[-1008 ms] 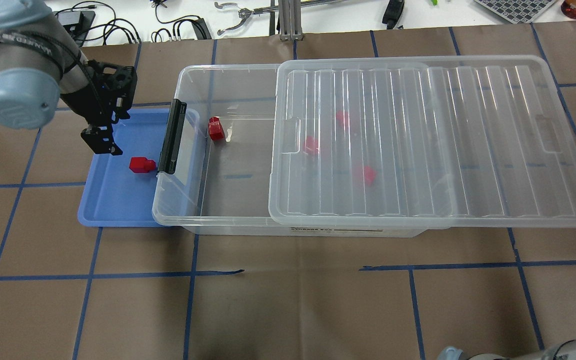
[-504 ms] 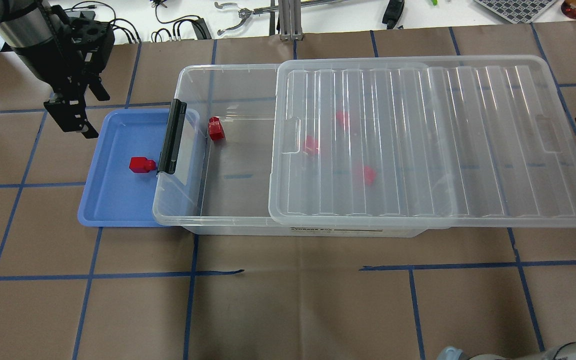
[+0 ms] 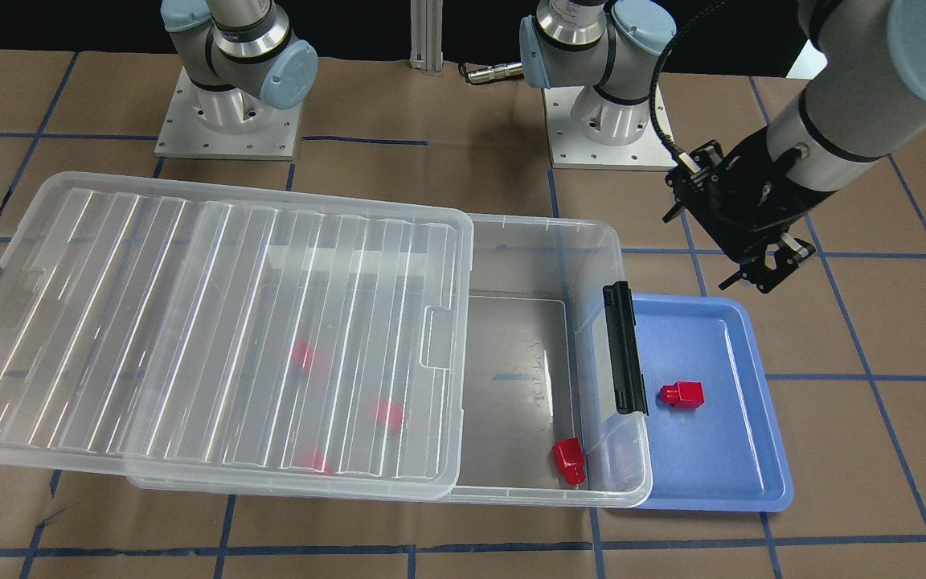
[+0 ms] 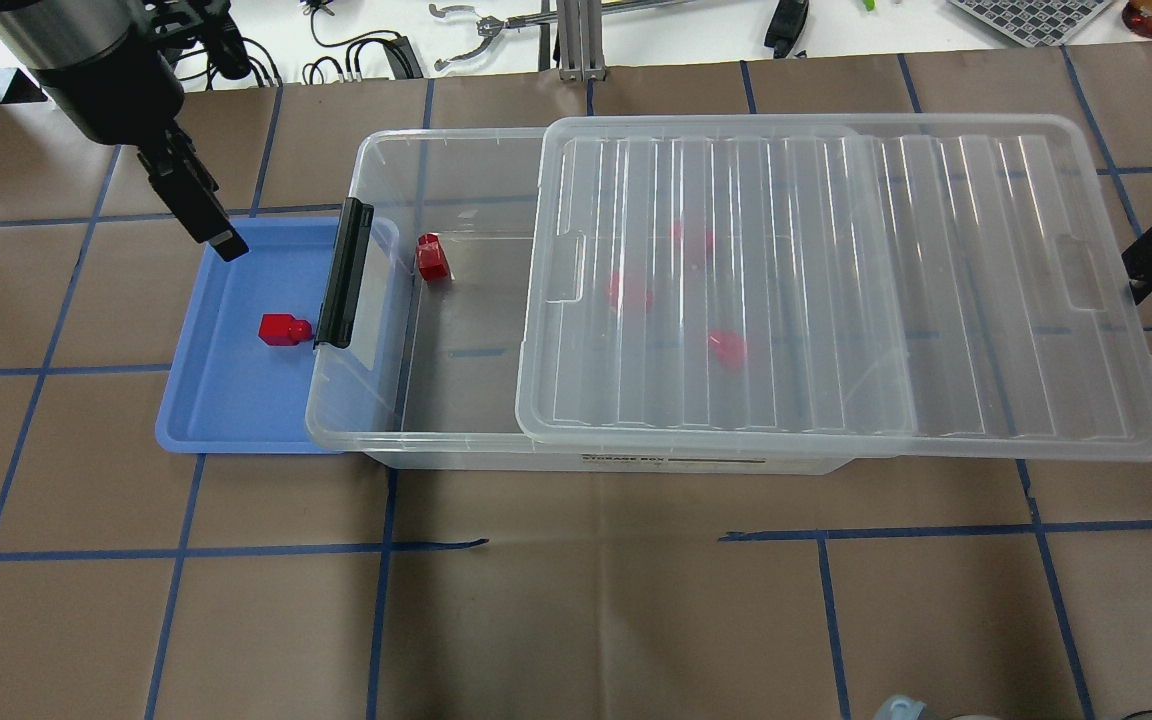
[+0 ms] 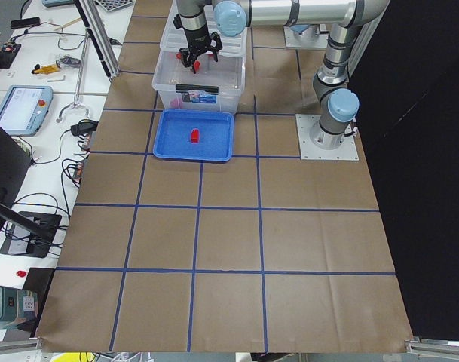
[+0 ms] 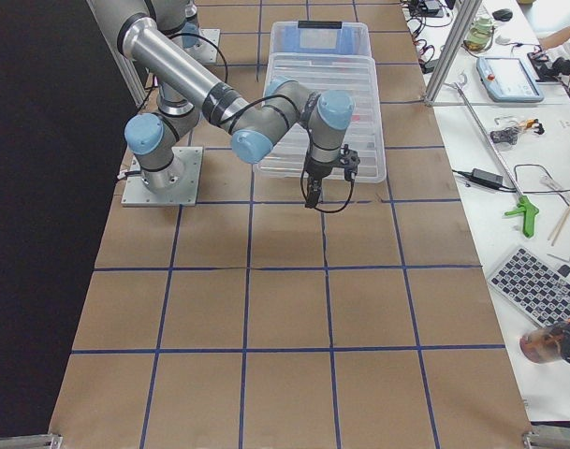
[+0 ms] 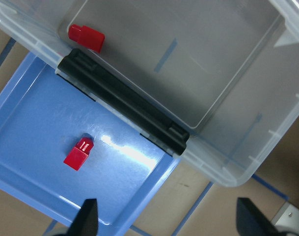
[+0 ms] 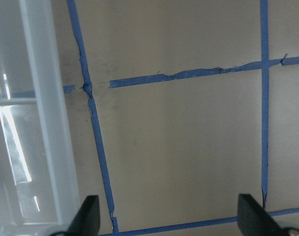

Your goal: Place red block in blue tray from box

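One red block [image 4: 283,329] lies in the blue tray [image 4: 236,400], also seen in the front view [image 3: 682,395] and the left wrist view [image 7: 79,153]. A second red block [image 4: 431,257] lies in the uncovered left end of the clear box [image 4: 376,160]. Three more [image 4: 628,291] show blurred under the lid [image 4: 836,280]. My left gripper [image 4: 221,240] is open and empty, raised over the tray's far left corner [image 7: 169,219]. My right gripper [image 4: 1151,260] is open at the lid's right edge, with bare table between its fingers [image 8: 169,219].
The box's black latch bar [image 4: 341,272] overhangs the tray's right side. The lid covers most of the box and sticks out past its right end. Cables and tools lie on the white bench [image 4: 356,40] behind the table.
My left gripper has risen and pulled back from over the tray to its far left corner. The lid has slid a little to the left, and my right gripper has moved left with its edge.
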Controlling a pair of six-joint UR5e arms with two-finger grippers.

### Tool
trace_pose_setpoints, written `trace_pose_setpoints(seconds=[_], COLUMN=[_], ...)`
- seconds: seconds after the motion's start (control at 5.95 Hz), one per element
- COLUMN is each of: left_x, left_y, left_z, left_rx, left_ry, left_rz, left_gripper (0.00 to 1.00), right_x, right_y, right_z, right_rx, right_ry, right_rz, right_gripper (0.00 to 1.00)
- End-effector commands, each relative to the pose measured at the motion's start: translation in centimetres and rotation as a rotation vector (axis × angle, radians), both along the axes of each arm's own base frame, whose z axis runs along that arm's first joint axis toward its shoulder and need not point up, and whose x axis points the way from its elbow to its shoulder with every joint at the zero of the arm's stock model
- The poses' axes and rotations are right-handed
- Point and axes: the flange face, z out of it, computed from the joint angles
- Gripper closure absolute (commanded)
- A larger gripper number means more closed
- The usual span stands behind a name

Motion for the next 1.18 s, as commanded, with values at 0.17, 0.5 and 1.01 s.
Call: trace_pose_setpoints(seconds=[0.17,0.5,1.01], left_x=[-6.7,-6.6,-6.2], left_y=[1.9,2.7,3.3], left_z=[1.5,3.0,3.6], left_rx=[-0.028,-0.062,-0.088], left_ry=[-0.071,-0.075,-0.103], left_rz=[0.578,0.816,0.897], left_gripper=[0.02,0.02,0.02], right_x=[3.0,4.4,8.3], right_y=[-0.3,-0.7,-0.9], right_z=[0.0,-0.2,-0.3], right_rx=[-0.012,-0.031,-0.027], right_ry=[-0.021,-0.061,-0.061], right_rz=[0.039,0.041,0.059], right_gripper=[0.00,0.00,0.00])
